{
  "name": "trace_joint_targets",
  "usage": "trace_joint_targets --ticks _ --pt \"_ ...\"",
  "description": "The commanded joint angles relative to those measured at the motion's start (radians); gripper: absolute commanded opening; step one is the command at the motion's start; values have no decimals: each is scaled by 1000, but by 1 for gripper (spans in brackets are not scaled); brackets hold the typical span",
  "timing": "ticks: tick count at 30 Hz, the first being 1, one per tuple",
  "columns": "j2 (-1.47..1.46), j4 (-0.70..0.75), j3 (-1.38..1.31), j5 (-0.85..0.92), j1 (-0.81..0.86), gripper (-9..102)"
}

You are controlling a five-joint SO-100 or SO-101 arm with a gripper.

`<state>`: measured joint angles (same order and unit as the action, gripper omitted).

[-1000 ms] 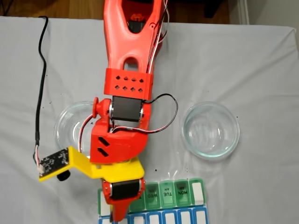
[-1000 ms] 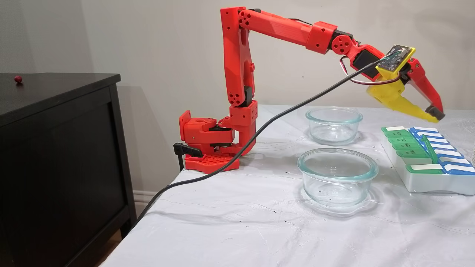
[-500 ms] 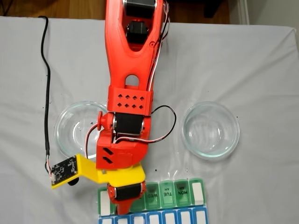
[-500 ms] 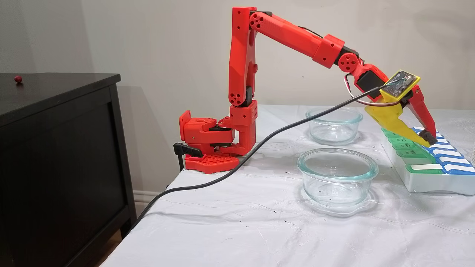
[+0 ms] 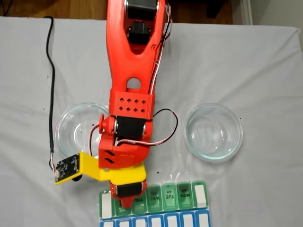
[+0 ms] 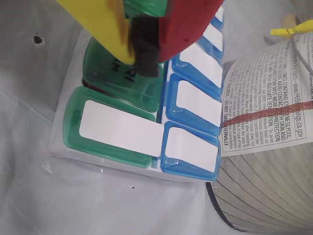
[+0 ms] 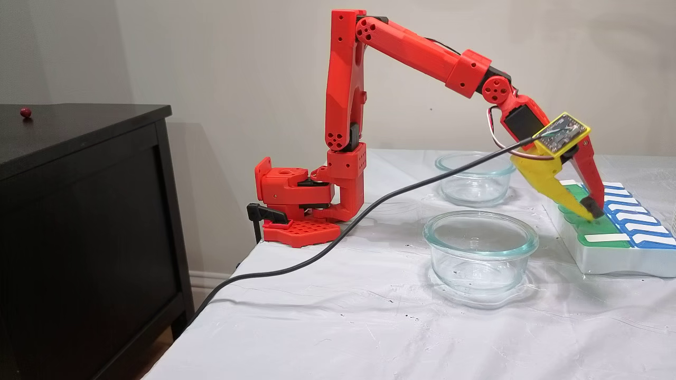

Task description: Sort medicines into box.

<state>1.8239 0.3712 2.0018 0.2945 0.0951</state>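
The box (image 5: 177, 196) is a flat pill organizer with green lids and a blue row, at the bottom edge of a fixed view and at the right in another (image 7: 607, 258). My gripper (image 7: 594, 214) is shut, its tips resting on a green lid near the box's end. In the wrist view the yellow and red fingers meet at a black pad, and the gripper (image 6: 145, 68) touches a lid marked FRI on the box (image 6: 117, 129). From above, the gripper (image 5: 124, 204) sits left of THU. One dark red medicine ball (image 7: 25, 112) lies on the black cabinet.
Two clear glass dishes (image 5: 66, 130) stand on the white cloth, one under my arm and one to the right (image 5: 213, 131). A black cable (image 7: 317, 253) trails off the table. A black cabinet (image 7: 79, 211) stands left. A printed paper label (image 6: 266, 98) wraps something beside the box.
My gripper came down from above the box onto the green lid row. The green lid that stood upright a second ago no longer sticks up.
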Motion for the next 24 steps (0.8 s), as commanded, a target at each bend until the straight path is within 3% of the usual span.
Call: trace_joint_targets --ticks 1,14,24 --pt "15 14 -81 -38 5 0" --pt "-40 172 -137 -54 3 0" --pt "-58 207 -89 2 -26 0"
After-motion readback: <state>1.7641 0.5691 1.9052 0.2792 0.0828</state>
